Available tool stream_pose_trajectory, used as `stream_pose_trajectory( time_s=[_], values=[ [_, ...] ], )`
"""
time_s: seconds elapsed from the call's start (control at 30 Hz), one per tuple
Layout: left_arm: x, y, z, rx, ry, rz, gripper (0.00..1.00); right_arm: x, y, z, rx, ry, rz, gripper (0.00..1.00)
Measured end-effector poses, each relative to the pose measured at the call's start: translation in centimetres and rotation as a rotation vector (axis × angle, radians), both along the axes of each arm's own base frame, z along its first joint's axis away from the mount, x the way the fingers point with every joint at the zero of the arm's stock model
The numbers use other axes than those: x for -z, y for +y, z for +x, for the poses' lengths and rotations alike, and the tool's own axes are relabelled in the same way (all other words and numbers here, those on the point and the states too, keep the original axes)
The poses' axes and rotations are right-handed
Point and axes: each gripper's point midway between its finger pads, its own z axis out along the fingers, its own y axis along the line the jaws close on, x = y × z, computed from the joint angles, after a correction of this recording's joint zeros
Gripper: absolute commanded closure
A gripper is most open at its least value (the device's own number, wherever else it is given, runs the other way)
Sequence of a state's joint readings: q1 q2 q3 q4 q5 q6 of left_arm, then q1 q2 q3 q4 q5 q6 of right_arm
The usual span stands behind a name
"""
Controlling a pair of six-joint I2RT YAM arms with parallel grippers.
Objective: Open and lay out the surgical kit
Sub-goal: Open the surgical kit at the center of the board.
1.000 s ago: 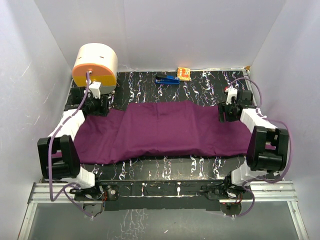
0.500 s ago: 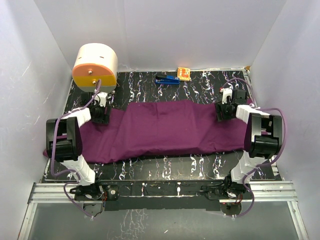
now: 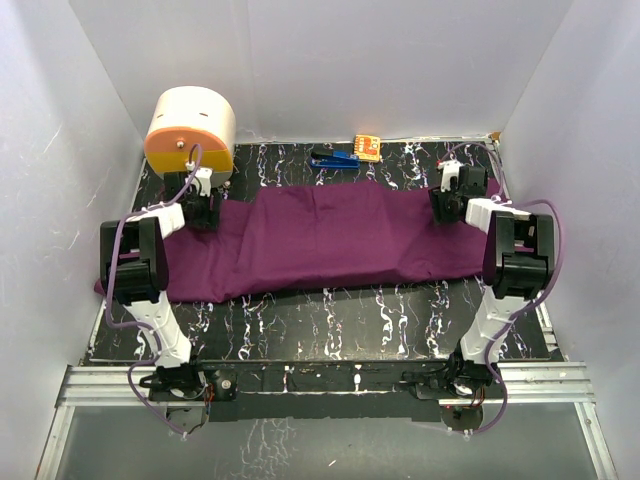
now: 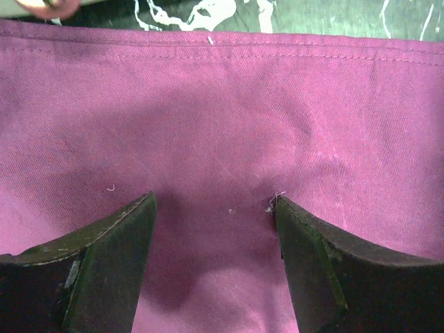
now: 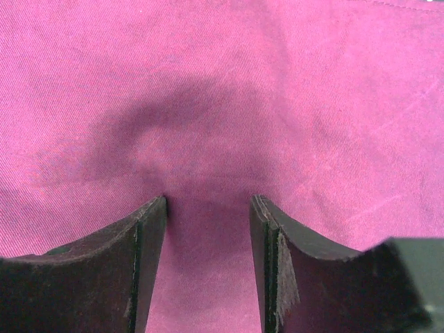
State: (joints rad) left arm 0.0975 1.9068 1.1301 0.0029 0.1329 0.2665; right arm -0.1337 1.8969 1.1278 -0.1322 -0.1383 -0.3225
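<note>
- The purple cloth wrap (image 3: 320, 245) is to be grabbed for opening.
- The left gripper (image 4: 214, 201) and right gripper (image 5: 208, 201) are held apart on it.
- Next, cloth must be pinched and pulled.

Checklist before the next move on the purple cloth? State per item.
1. Left gripper on purple cloth, near far edge: ok.
2. Right gripper on right part of cloth: ok.
3. Both sets of jaws apart, cloth between them: ok.
4. Cloth actually pinched: cannot tell.
5. Kit contents showing: not ok, only cloth visible.
6. Drum apart from left gripper: cannot tell.
</note>
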Motion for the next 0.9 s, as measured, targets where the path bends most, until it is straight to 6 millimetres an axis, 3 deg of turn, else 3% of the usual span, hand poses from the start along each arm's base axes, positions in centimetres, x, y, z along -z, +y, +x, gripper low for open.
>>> stream_pose_trajectory(
  time_s=[0.37, 0.63, 0.9],
  values=[
    [-0.2, 1.7, 3.4, -0.063, -0.051, 0.014, 0.33, -0.1, -0.3, 3.0, 0.037, -0.033, 0.020, 0.52],
    [-0.4, 4.2, 5.6, -0.127, -0.096, 0.071, 0.34, 0.0, -0.1, 2.4, 0.055, -0.026, 0.032, 0.52],
    [-0.7, 5.6, 6.7, -0.156, -0.131, 0.132, 0.34, 0.0, -0.1, -0.2, 0.073, -0.011, 0.007, 0.52]
  ],
)
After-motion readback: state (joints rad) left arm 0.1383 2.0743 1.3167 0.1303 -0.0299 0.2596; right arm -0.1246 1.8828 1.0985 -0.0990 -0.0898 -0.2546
